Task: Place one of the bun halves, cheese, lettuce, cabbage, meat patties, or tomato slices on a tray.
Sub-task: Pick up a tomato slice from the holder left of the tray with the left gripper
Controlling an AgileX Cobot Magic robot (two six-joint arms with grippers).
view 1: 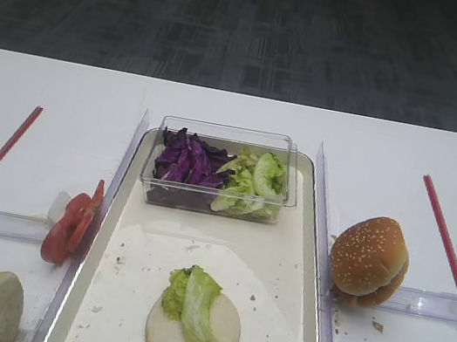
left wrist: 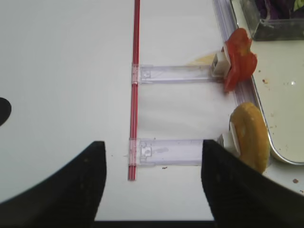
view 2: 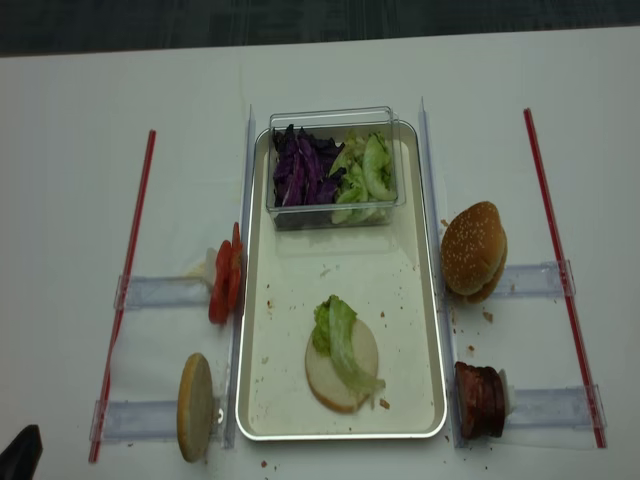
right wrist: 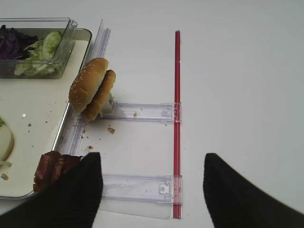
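The cream tray (view 1: 152, 255) lies mid-table. A bun half (view 1: 224, 321) rests on it with a lettuce (view 1: 201, 303) leaf draped over it. Cabbage (view 1: 184, 161) and more lettuce fill a clear tub at the tray's far end. Left of the tray stand tomato slices (left wrist: 239, 64) and a bun half (left wrist: 251, 135) on edge. On the right are a sesame bun (right wrist: 90, 88) and meat patties (right wrist: 50, 166). Cheese is just left of the tomato slices. My left gripper (left wrist: 152, 142) hovers open and empty left of the bun half. My right gripper (right wrist: 152, 155) is open and empty beside the patties.
The clear tub (view 1: 226, 133) sits on the tray's far end. Clear plastic holders (right wrist: 142, 111) and long clear rails flank the tray. Red strips (view 1: 448, 254) run along the table on both outer sides. Crumbs dot the tray and the table.
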